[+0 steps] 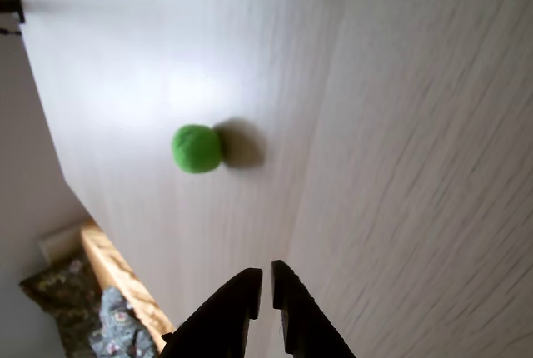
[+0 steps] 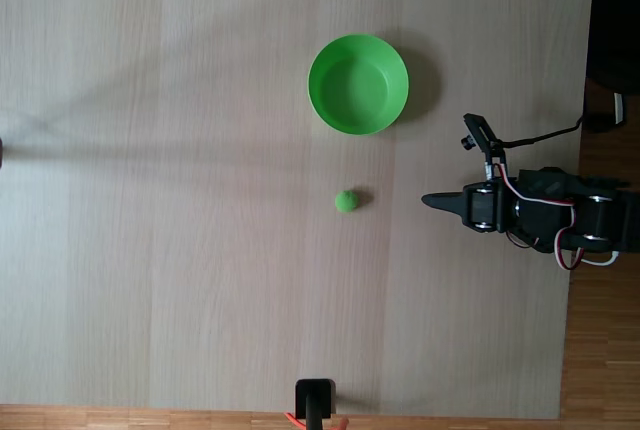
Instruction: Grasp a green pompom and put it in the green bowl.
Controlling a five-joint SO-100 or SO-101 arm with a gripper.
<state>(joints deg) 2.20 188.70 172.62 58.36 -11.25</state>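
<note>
In the fixed view the green pompom (image 2: pixel 346 200) lies on the pale wooden tabletop (image 2: pixel 180 250), on its own and touching nothing. The green bowl (image 2: pixel 358 84) stands further up in that view, apart from the pompom and slightly to its right. The tool (image 2: pixel 428 200) points at the pompom from the right, level with it but with bare tabletop between them.

In the wrist view the tool (image 1: pixel 266 273) rises from the bottom edge with its two black fingers (image 1: pixel 243 291) nearly pressed together, only a thin slit between the tips, and nothing held. The pompom (image 1: pixel 196 148) sits ahead of it, up and to the left, casting a shadow to its right on the tabletop (image 1: pixel 400 125).
</note>
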